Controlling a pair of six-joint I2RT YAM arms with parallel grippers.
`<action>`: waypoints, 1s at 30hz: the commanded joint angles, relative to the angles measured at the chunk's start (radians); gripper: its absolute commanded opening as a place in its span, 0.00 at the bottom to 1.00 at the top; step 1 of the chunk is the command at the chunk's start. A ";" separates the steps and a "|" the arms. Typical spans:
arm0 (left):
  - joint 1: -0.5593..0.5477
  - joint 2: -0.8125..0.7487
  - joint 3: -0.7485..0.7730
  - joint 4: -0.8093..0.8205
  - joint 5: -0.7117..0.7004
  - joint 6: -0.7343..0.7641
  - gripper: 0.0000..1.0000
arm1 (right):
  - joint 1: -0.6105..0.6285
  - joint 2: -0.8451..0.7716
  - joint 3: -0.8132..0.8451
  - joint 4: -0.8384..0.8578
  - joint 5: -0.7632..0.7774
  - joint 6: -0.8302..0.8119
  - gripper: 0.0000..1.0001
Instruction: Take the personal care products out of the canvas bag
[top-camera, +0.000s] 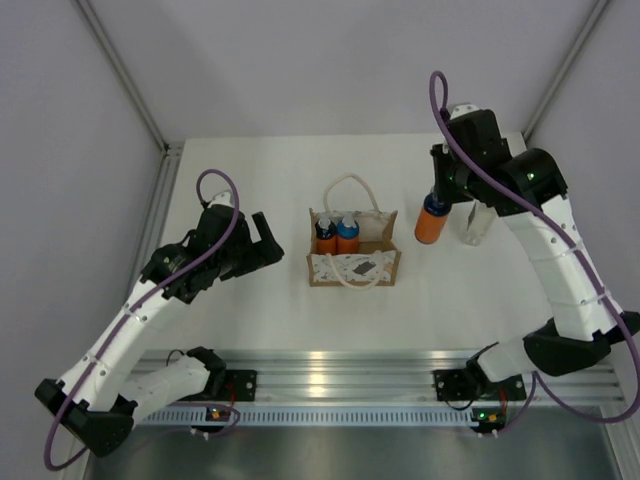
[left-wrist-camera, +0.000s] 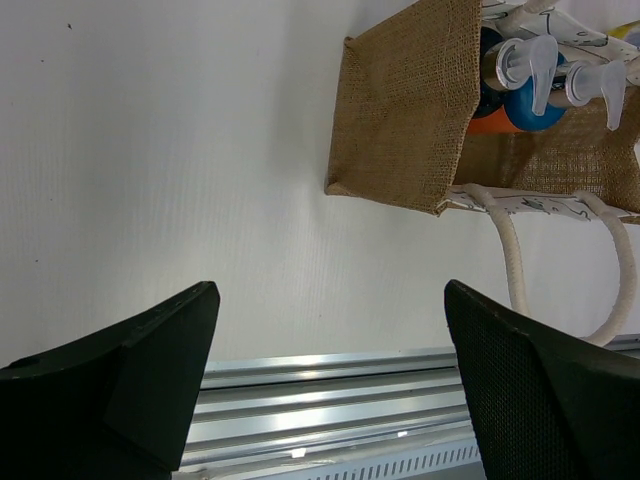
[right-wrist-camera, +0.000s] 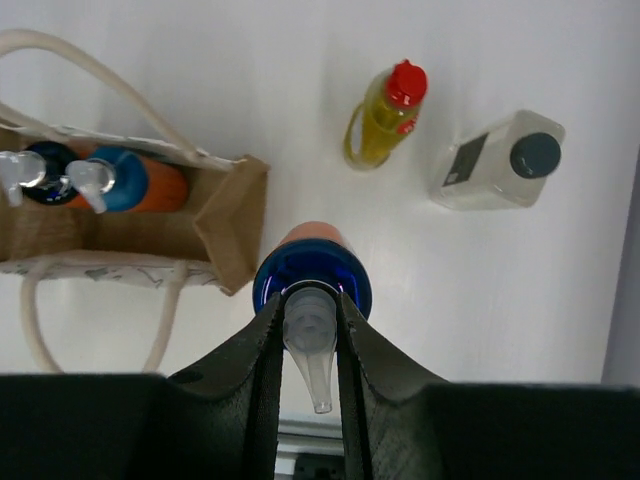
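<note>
The right claw (right-wrist-camera: 312, 312) is clamped on the pump neck of an orange bottle (right-wrist-camera: 310, 262) with a blue cap. The bottle hangs straight below the claw, its long axis upright and in line with the wrist camera's view. It is outside the canvas bag (top-camera: 352, 270), just past the bag's right end and over bare worktop (top-camera: 250, 180). Its base is clear of the worktop.

Beyond it on the same side, the slim yellow bottle (right-wrist-camera: 383, 118) and the whitish bottle (right-wrist-camera: 498, 162) are already out, near each other and clear of the held one. The free patch further right, in front of the whitish bottle, therefore looks like the place to lower it, and a carry to the right and toward the front, then a descent, seems to be what the coming move needs.

Two more orange bottles (top-camera: 337, 236) stand upright side by side in the left half of the bag, pump heads up. The left claw (top-camera: 272, 240) waits with its jaws wide apart and nothing between them. It sits off the bag's left end, nearer to those two than the busy right arm.
</note>
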 joint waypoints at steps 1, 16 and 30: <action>-0.001 -0.016 -0.002 0.028 -0.011 -0.007 0.99 | -0.084 -0.086 -0.078 0.097 0.086 0.007 0.00; -0.001 -0.018 0.007 0.028 -0.003 0.006 0.99 | -0.524 -0.248 -0.619 0.408 -0.036 0.009 0.00; -0.001 -0.015 0.016 0.028 0.003 0.017 0.98 | -0.696 -0.251 -0.830 0.587 -0.078 0.001 0.00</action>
